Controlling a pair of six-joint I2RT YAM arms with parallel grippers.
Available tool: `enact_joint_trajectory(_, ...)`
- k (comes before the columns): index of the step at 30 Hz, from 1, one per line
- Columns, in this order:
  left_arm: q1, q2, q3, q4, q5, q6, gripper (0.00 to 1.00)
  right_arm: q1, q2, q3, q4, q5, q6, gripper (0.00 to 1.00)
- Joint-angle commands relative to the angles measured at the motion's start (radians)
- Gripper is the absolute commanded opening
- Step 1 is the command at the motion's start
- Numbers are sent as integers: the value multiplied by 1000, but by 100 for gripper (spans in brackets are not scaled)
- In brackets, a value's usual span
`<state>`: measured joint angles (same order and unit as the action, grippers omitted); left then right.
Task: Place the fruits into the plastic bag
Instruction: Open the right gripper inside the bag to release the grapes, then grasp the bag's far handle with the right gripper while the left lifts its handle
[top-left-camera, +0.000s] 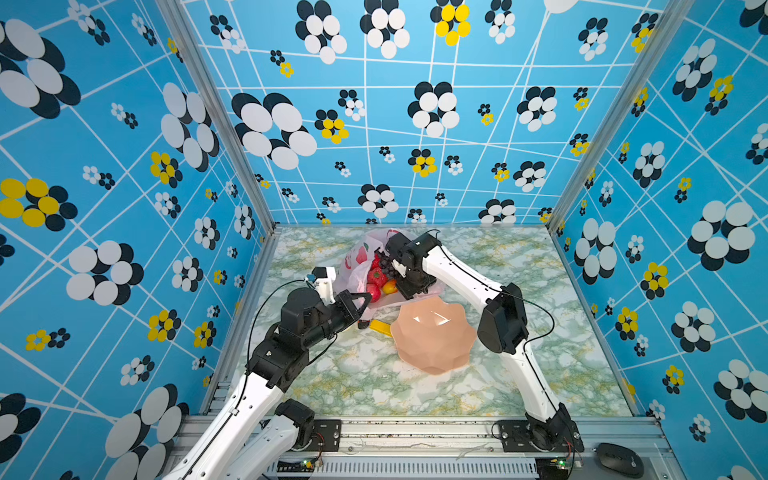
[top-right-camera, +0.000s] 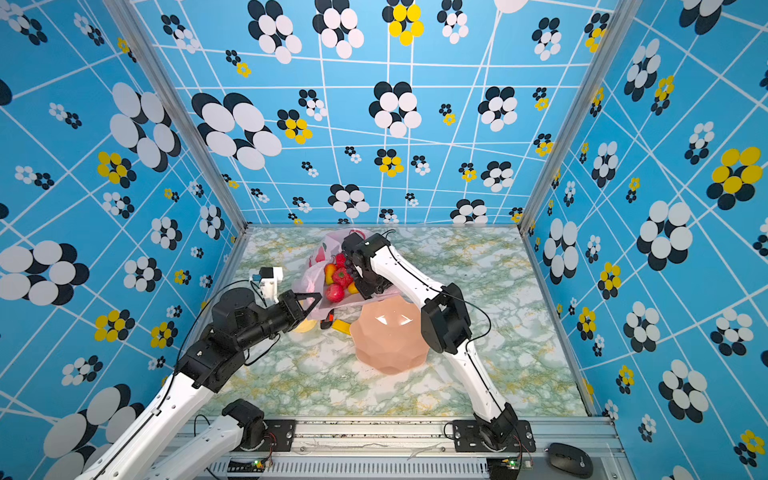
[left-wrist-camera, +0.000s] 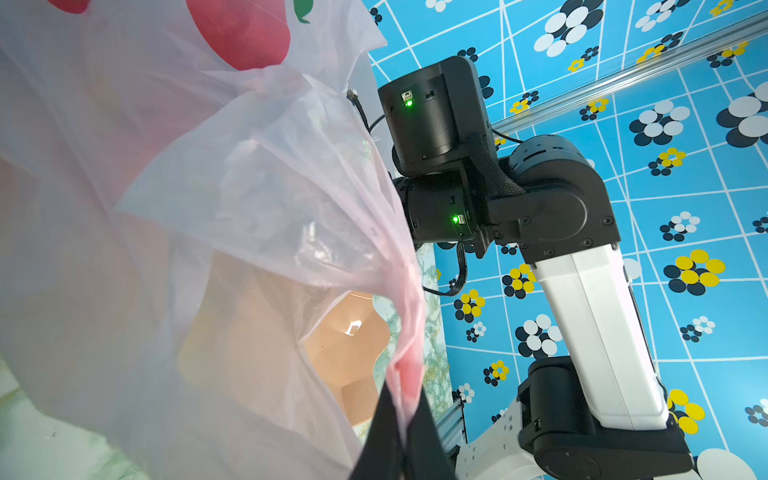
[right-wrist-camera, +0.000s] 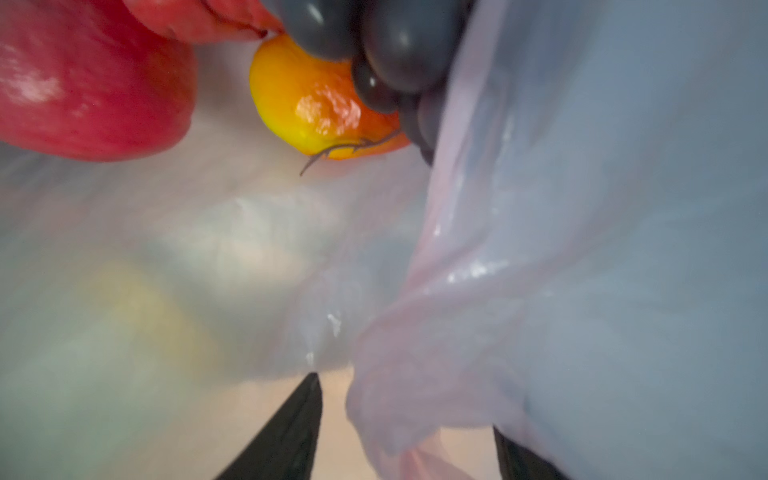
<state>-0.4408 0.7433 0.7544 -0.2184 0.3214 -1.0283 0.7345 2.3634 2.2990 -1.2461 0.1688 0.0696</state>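
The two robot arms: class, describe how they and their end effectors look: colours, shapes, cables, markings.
Both the left arm and the right arm have smooth white link shells joined by chunky black rounded joints. A thin black cable loops outside each. Small green lights glow on the right arm's black wrist housings. The left end effector and right end effector have slim, tapering black fingers.

At the back middle of the desk: plastic bag, fruits inside. Just in front, slightly right: bowl. Just left of bowl: flat piece. Left tool clamped on bag's front-left rim. Right tool inside bag's mouth, entering from the right, beside the fruits. On front rail, far right: 1 mouse.
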Motion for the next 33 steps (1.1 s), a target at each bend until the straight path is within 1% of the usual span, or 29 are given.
enact_joint_trajectory(1, 5, -27, 11, -33, -12, 24, 0, -8, -14, 3, 87, 2, 21, 42)
enact_joint_trajectory(2, 7, -34, 14, -41, -16, 29, 0, -11, -22, 5, 103, -21, 31, 32)
enact_joint_trajectory(3, 10, -41, 16, -50, -19, 33, 0, -15, -35, 5, 120, -47, 41, 19)
enact_joint_trajectory(4, 14, -46, 17, -56, -20, 37, 0, -16, -52, 5, 138, -70, 53, 8)
enact_joint_trajectory(5, 16, -50, 19, -59, -21, 38, 0, -19, -69, 3, 155, -88, 61, 2)
enact_joint_trajectory(6, 18, -54, 19, -62, -20, 40, 0, -22, -95, -2, 181, -111, 70, 0)
enact_joint_trajectory(9, 20, -53, 18, -62, -20, 40, 0, -34, -173, -13, 244, -184, 106, 0)
enact_joint_trajectory(13, 20, -45, 14, -50, -14, 35, 0, -71, -276, -19, 321, -332, 179, 0)
enact_joint_trajectory(16, 20, -43, 11, -41, -13, 33, 0, -99, -324, -22, 372, -441, 234, 0)
enact_joint_trajectory(21, 23, -37, 19, -42, -11, 39, 0, -155, -358, -22, 457, -583, 329, 0)
enact_joint_trajectory(25, 31, -26, 60, -70, -9, 63, 0, -208, -364, -25, 564, -695, 442, 0)
enact_joint_trajectory(27, 41, -19, 86, -81, -9, 83, 0, -224, -373, -36, 627, -723, 483, 0)
enact_joint_trajectory(30, 104, 20, 171, -103, 6, 133, 0, -241, -386, -53, 729, -721, 518, 0)
enact_joint_trajectory(33, 236, 137, 326, -107, 83, 168, 0, -267, -352, -6, 829, -717, 570, 0)
